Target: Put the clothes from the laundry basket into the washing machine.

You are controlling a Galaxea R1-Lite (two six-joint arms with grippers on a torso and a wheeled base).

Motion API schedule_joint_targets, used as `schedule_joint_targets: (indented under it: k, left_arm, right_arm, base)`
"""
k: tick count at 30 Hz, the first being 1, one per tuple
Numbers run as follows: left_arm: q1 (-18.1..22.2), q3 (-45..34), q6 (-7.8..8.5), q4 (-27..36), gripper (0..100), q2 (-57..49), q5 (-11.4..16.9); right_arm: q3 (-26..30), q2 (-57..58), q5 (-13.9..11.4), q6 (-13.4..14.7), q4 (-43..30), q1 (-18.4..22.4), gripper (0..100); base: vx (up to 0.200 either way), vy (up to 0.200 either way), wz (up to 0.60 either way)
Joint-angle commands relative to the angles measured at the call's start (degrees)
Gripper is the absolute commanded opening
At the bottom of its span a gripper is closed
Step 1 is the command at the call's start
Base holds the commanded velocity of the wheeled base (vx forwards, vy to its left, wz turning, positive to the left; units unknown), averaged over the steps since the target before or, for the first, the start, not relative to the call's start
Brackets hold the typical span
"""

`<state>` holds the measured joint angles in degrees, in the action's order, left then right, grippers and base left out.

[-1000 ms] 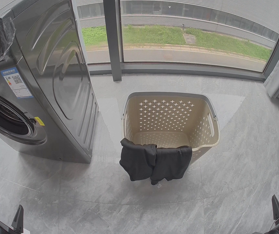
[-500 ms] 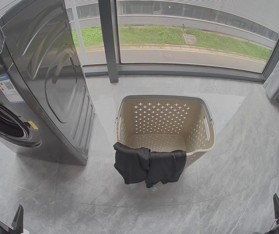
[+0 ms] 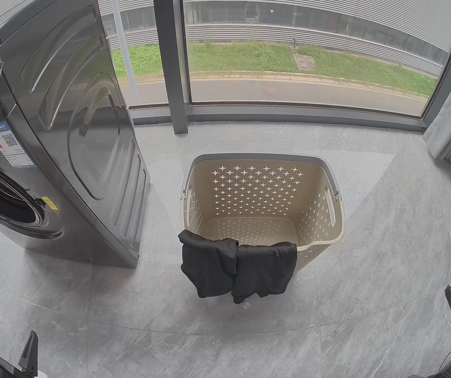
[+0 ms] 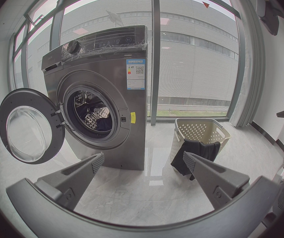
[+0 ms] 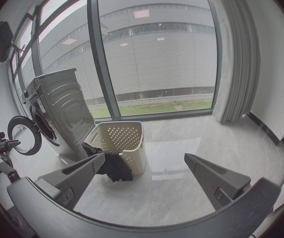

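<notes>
Dark garment [image 3: 236, 266] hangs over the near rim of the laundry basket [image 3: 257, 195], half outside, trailing toward the floor. The washing machine [image 3: 78, 132] stands just beside the basket on your left, with its door [image 4: 29, 126] swung open; something dark seems to lie in the drum [image 4: 90, 114]. The left gripper [image 4: 142, 156] and right gripper [image 5: 143, 157] are both spread wide and empty, low and well short of the basket. Likely step: approach and pick. Aim for the bunched fold on the rim, not the dangling hem. Pinch deep so both layers come. Lift straight up to clear the rim before you swing toward the drum.
</notes>
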<state>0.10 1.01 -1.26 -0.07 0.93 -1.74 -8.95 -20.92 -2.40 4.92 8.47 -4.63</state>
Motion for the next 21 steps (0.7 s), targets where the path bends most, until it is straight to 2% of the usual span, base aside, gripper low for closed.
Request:
schedule_joint_targets:
  k: [1,4,9,10,12,13,16,17,18,21]
  left_arm:
    - [0.0,-0.9,0.03,0.0,100,-0.8,0.0]
    - [0.0,-0.9,0.03,0.0,100,-0.8,0.0]
    - [0.0,-0.9,0.03,0.0,100,-0.8,0.0]
    - [0.0,-0.9,0.03,0.0,100,-0.8,0.0]
    - [0.0,-0.9,0.03,0.0,100,-0.8,0.0]
    - [0.0,-0.9,0.03,0.0,100,-0.8,0.0]
    - [0.0,-0.9,0.03,0.0,100,-0.8,0.0]
    - [0.0,-0.9,0.03,0.0,100,-0.8,0.0]
    - [0.0,-0.9,0.03,0.0,100,-0.8,0.0]
    - [0.0,-0.9,0.03,0.0,100,-0.8,0.0]
  right_arm:
    - [1.1,-37.5,-1.1,3.7,18.2,-7.1,100]
    - [1.3,-44.2,-0.2,3.8,24.5,-9.6,100]
    - [0.6,-49.7,2.5,4.2,26.7,-11.9,100]
    - [-0.3,-51.6,3.2,5.9,26.7,-13.1,100]
    - [-0.3,-51.6,3.2,5.9,26.7,-13.1,100]
    - [-1.3,-53.2,3.9,7.4,26.7,-14.6,100]
    - [-2.5,-54.8,6.1,9.0,26.7,-17.2,100]
    - [-2.7,-55.3,7.0,9.7,26.8,-18.3,100]
    - [-3.4,-56.4,9.1,11.3,26.7,-20.7,100]
    - [-4.5,-58.4,12.0,13.5,26.8,-23.4,100]
  base:
    - [0.0,0.0,0.0]
    - [0.0,0.0,0.0]
    - [0.0,0.0,0.0]
    - [0.0,0.0,0.0]
    - [0.0,0.0,0.0]
    - [0.0,0.0,0.0]
    - [0.0,0.0,0.0]
    - [0.0,0.0,0.0]
    - [0.0,0.0,0.0]
    - [0.0,0.0,0.0]
